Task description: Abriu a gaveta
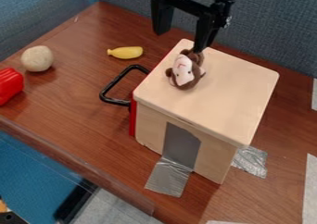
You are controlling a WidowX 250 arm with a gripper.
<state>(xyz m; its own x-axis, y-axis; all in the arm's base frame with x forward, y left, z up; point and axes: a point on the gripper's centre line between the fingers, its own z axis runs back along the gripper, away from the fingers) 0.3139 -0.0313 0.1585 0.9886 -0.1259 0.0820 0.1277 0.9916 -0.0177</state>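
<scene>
The gripper (182, 39) hangs at the top of the view, its two black fingers spread apart with nothing between them. One fingertip ends just behind the plush toy, near the box top's back edge; whether they touch I cannot tell. Below stands a light wooden box (229, 91) with a red drawer front (132, 118) on its left side, lying against the box. A black looped handle (109, 87) sticks out to the left from that front, in front of and to the left of the gripper. The drawer's inside is hidden.
A brown and white plush toy (184, 71) lies on the box top. To the left are a yellow banana-like toy (125, 52), a beige ball (37, 59) and a red object (9, 85). Silver tape (168, 177) holds the box to the brown table (74, 112); blue-grey walls stand behind.
</scene>
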